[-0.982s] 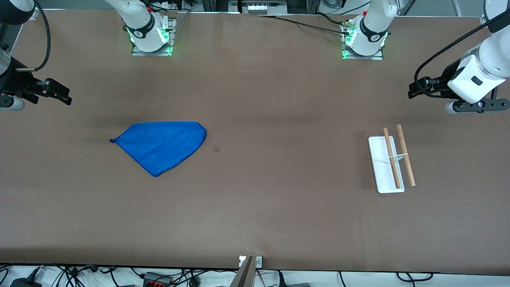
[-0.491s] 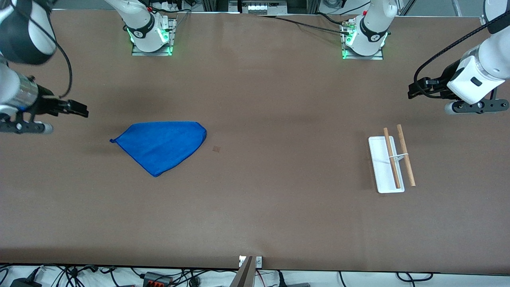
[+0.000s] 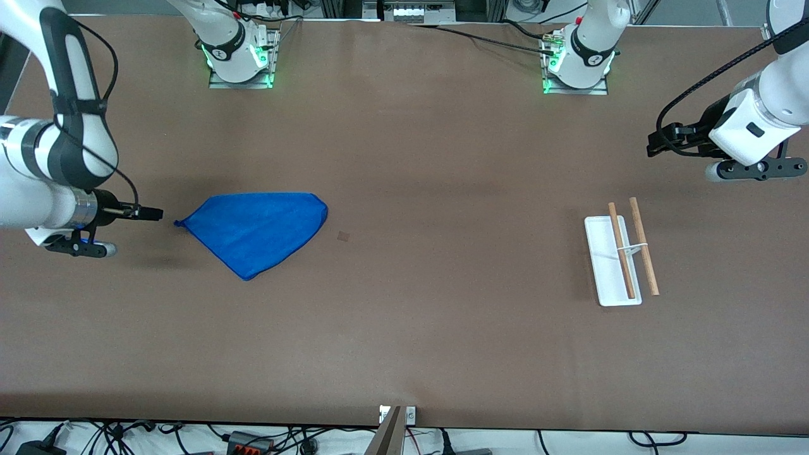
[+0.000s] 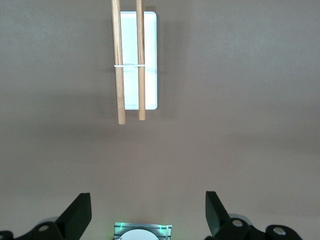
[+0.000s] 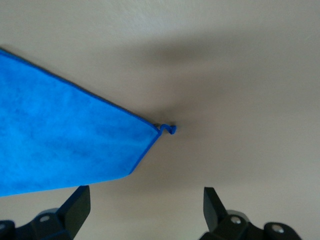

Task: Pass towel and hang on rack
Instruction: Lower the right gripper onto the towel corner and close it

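Note:
The blue towel lies flat, folded to a wedge, toward the right arm's end of the table. Its small corner loop points at my right gripper, which hangs open and empty just off that corner. In the right wrist view the towel and its loop sit ahead of the open right gripper. The rack, two wooden bars over a white base, stands toward the left arm's end. My left gripper waits open over bare table, apart from the rack. The left gripper holds nothing.
A small dark square mark lies on the brown table beside the towel. The two arm bases stand along the table edge farthest from the front camera. A metal bracket and cables sit at the near edge.
My right arm has swung in and down from the table's end, bringing its open gripper close to the towel's looped corner. The left arm, towel and rack have not moved.

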`<state>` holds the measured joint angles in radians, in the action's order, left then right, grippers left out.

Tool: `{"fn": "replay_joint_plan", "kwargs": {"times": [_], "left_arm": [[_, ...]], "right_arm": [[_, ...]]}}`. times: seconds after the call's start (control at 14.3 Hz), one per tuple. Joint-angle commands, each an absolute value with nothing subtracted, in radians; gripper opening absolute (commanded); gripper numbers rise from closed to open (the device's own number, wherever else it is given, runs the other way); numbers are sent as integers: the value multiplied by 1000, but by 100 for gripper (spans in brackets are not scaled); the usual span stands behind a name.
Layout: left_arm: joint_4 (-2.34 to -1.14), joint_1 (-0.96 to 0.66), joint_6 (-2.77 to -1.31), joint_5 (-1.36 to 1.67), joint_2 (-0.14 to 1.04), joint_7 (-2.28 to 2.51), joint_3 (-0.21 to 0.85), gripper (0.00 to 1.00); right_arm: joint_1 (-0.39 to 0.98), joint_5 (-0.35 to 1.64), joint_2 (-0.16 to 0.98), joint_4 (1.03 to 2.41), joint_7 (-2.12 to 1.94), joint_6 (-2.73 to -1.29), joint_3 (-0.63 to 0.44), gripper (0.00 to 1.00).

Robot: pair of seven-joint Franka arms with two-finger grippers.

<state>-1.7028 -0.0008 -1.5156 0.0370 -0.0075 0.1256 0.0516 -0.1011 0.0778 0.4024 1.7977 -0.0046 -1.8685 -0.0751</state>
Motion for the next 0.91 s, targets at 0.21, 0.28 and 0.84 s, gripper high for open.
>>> {"fn": "replay_joint_plan", "kwargs": {"times": [0.21,0.28,0.84], "left_arm": [[-1672,5,-1491,48,3,117,55,100],[-1672,5,-1491,48,3,117,55,100],[-1672,5,-1491,48,2,120,55,100]], "right_arm": [[-167,244,514,1782,2,-1899,-66,100],[-169,276,525,1782,2,-1901,-67,100],[-201,367,583,1799,27,-1927,-66,88]]}}
